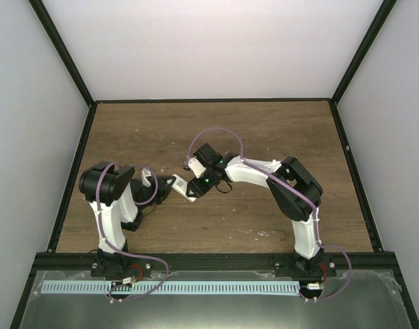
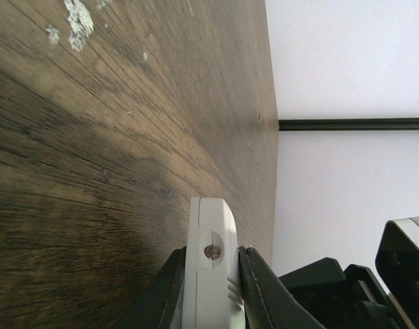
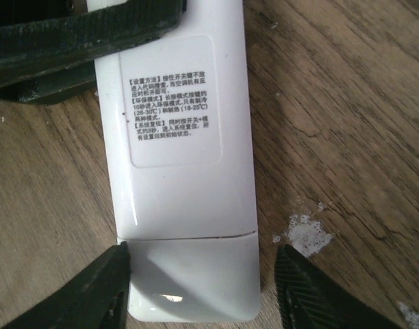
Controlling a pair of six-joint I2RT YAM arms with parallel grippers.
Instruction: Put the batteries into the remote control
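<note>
The white remote control (image 3: 182, 185) lies back side up just above the wooden table, its label facing the right wrist camera and its cover piece (image 3: 196, 267) seated at the near end. My left gripper (image 2: 213, 274) is shut on the remote's other end, which shows edge-on in the left wrist view (image 2: 209, 233). My right gripper (image 3: 202, 288) is open and straddles the cover end: its left finger touches the edge and its right finger stands apart. In the top view the remote (image 1: 184, 186) sits between the two grippers. No orange batteries are in view.
The wooden table (image 1: 216, 130) has pale scuff specks (image 3: 305, 233) beside the remote. Black frame rails and white walls enclose the table on three sides. The right arm's dark wrist parts (image 2: 346, 295) sit close beside my left gripper.
</note>
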